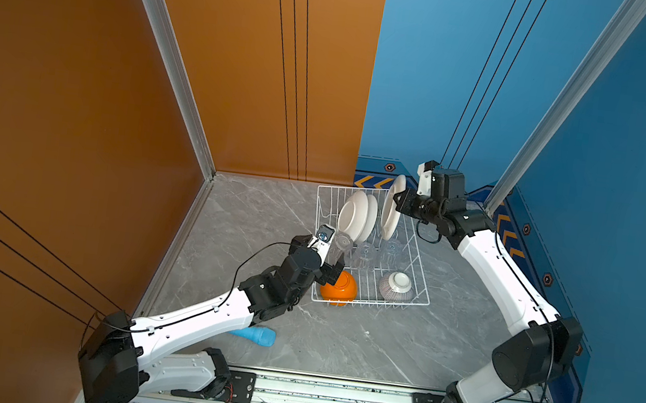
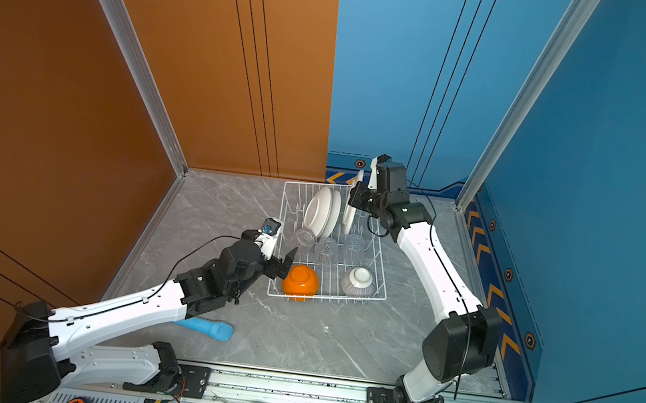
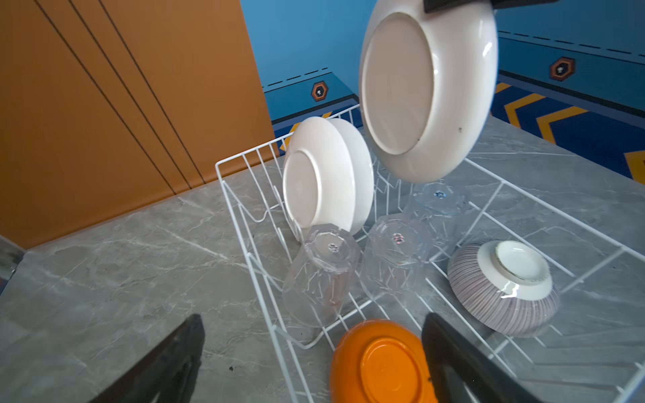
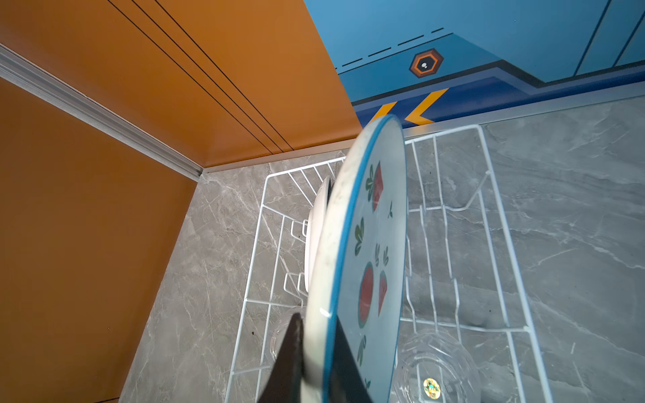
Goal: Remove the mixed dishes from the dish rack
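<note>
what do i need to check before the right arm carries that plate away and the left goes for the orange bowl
1. right gripper on the held plate: ok, shut on its rim.
2. held plate apart from the two racked plates: ok, a gap shows in both top views.
3. held plate's lower edge above the prongs of the dish rack: cannot tell.
4. left gripper open: ok.
5. left jaws around the orange bowl: not ok, one side hangs outside the rack wall.

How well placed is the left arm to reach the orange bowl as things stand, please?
Probably yes: the left gripper hangs open beside the upturned orange bowl in the near corner of the dish rack, with nothing over it. Its side wire might hinder one finger.
</note>
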You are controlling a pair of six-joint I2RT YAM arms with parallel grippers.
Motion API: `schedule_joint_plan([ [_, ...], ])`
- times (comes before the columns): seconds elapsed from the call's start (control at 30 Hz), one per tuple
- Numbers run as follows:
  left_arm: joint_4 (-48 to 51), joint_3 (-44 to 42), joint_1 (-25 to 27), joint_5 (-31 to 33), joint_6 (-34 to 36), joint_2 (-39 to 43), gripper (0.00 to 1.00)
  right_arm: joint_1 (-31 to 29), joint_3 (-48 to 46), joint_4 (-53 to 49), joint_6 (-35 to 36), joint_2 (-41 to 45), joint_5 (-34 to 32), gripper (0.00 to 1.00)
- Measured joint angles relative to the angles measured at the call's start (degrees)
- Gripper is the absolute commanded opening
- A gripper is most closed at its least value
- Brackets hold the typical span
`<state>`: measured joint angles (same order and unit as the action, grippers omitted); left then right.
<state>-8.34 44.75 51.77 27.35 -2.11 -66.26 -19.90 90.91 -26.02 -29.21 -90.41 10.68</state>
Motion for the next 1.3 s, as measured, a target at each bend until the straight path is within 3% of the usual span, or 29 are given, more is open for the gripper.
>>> schedule_joint_plan([
  [0.33,-16.04,0.85,8.28,-0.59,11.26,-7.32,0.98,-2.67,-6.95,-0.13,-6.29,9.73,-2.1,0.0],
  [0.7,-34.49,2.73,11.08,-0.13,17.0,-20.5,1.0,-4.26,-12.15,1.57,-14.8,13.86,0.24,0.0],
  [0.8,-37.99,4.15,11.08,-0.17,18.97,-23.34,0.94,-4.66,-12.98,1.6,-16.63,15.08,0.96,0.0],
  [0.87,-39.67,5.81,11.1,0.33,20.26,-25.22,0.82,-4.87,-13.4,1.6,-17.64,15.72,1.14,0.0],
  [1.03,-44.5,8.09,11.21,2.58,24.15,-28.24,0.67,-4.96,-14.51,1.57,-19.1,17.4,1.09,0.0],
  [1.3,-47.95,9.44,11.26,6.73,30.25,-30.32,0.53,-4.94,-14.97,1.55,-20.92,18.05,1.09,0.0],
])
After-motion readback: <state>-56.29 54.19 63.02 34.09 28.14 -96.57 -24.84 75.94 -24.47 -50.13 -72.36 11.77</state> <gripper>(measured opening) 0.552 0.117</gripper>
